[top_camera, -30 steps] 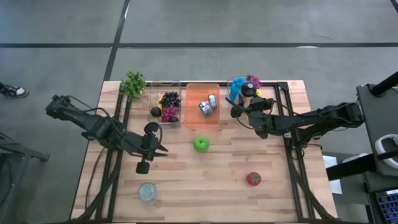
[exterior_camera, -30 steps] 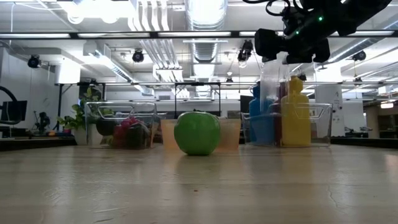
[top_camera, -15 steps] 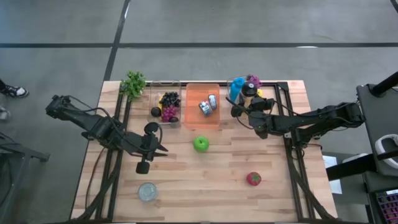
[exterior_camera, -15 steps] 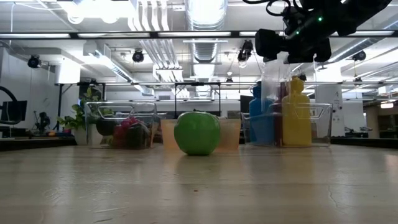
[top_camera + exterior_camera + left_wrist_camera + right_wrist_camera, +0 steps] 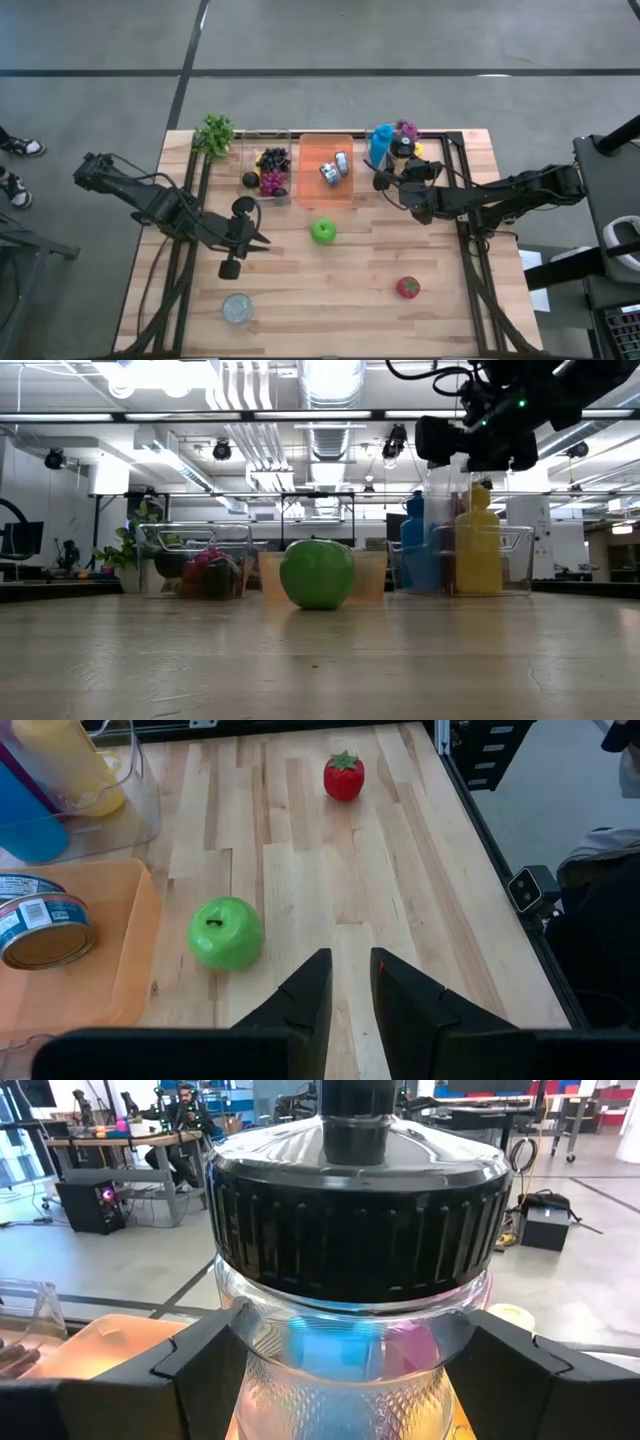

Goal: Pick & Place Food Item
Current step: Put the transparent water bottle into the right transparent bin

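While the wooden surface (image 5: 330,290) carries an orange tray (image 5: 310,165) at its far edge, right gripper (image 5: 388,183) hangs just right of that tray. Jaws set wide and, by the look, clamped on a clear jar (image 5: 350,1210) under its black lid, long axis upright. Left gripper (image 5: 262,240) waits off the tray's near left corner, jaws nearly together, empty. Green apple (image 5: 322,232) just near of the tray, untouched.

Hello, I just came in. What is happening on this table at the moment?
The right gripper holds a clear bottle with a black lid between its fingers, above the clear bin of bottles at the table's far edge. The left gripper waits over the left part of the table, nearly closed and empty. The green apple and the strawberry lie untouched on the wooden table.
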`<state>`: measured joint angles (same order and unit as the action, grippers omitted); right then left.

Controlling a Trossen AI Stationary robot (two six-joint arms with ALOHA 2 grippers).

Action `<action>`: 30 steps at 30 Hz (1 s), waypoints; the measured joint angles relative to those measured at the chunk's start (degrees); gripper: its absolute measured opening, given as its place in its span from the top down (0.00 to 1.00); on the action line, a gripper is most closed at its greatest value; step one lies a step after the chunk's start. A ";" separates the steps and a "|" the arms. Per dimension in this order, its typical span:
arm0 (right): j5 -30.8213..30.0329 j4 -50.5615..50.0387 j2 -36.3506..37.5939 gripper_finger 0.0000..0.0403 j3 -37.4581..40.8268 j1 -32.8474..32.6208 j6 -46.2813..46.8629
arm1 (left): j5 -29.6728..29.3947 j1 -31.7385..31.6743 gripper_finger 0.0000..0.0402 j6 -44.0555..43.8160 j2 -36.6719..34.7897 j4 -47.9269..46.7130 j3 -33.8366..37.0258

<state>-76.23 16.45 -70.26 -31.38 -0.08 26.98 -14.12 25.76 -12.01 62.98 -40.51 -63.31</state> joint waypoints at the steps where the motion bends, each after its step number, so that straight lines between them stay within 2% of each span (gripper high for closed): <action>1: 0.07 0.03 0.00 0.28 0.01 0.00 0.06 | 0.01 0.01 0.81 0.00 0.00 0.00 0.00; 25: 0.41 0.05 0.00 0.28 0.01 -0.02 -0.60 | 0.01 0.02 0.81 -0.02 0.01 0.00 0.00; 30: 2.81 0.07 0.00 0.28 0.01 -0.02 0.44 | 0.01 0.02 0.81 -0.02 0.02 0.00 0.00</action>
<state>-73.42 16.51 -70.26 -31.38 -0.10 27.42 -14.11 25.78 -12.03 63.00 -40.51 -63.31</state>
